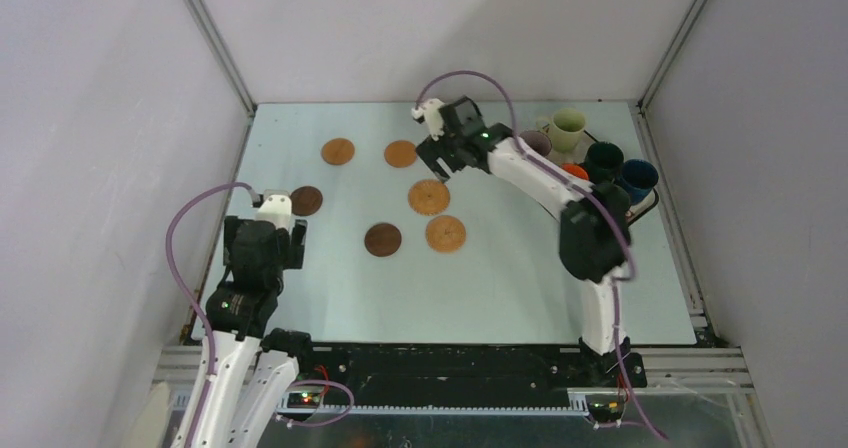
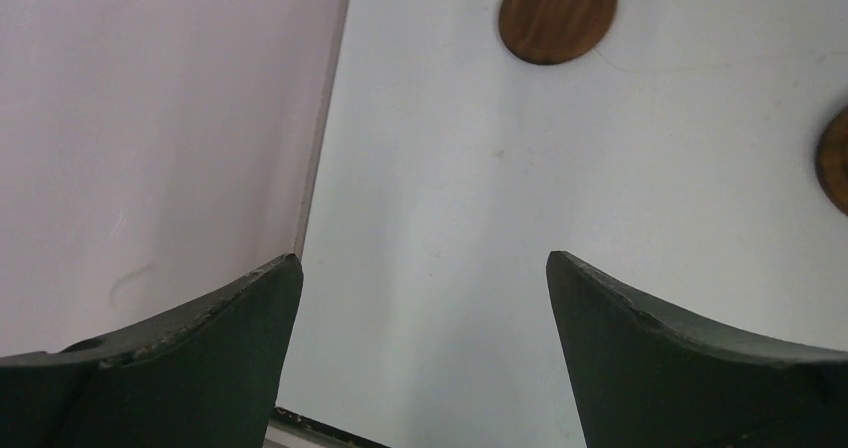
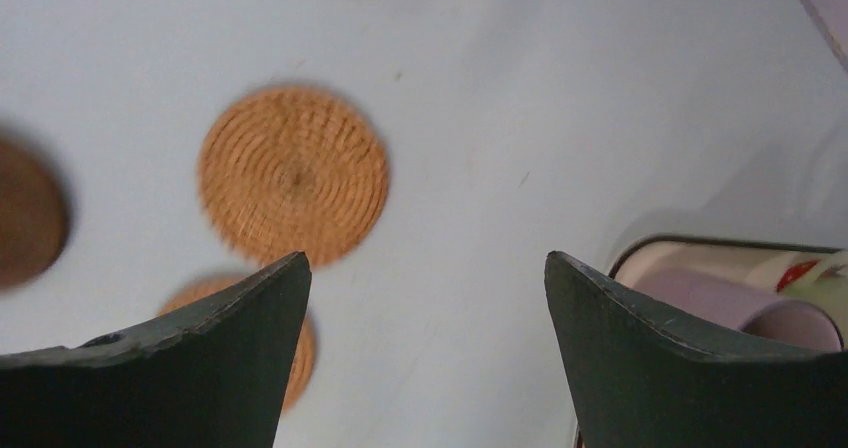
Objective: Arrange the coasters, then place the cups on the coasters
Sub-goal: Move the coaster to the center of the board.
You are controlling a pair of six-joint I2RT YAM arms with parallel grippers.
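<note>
- Left jaws, nearest in their own wrist view, stand wide apart and empty above the bare table (image 2: pixel 450 218), close to the left wall (image 2: pixel 150 118).
- Right jaws are also spread wide and hold nothing. They hover over the middle of the table, just beyond a woven tan coaster (image 1: pixel 429 197).
- Six coasters lie flat and face up, none touching another. They are round, so they have no long axis or heading.
- Far row: one smooth tan coaster (image 1: pixel 338 151) and another smooth tan coaster (image 1: pixel 401 154).
- Nearer: a second woven coaster (image 1: pixel 445 234), with a dark brown coaster (image 1: pixel 383 239) just beside it on the left.
- Another dark coaster (image 1: pixel 306 200) lies near the left jaws.
- Cups stand upright, mouths up, crowded on a tray (image 1: pixel 650 200) at the far right, partly hidden by the right arm (image 1: pixel 590 238).
- These are a pale green cup (image 1: pixel 568 125) with its handle pointing left, a mauve cup (image 1: pixel 536 143), an orange cup (image 1: pixel 575 171), two dark green cups (image 1: pixel 604 155) and a navy cup (image 1: pixel 637 176).
- Pale blue-grey and matte, the table is enclosed by plain white walls with metal corner posts.
</note>
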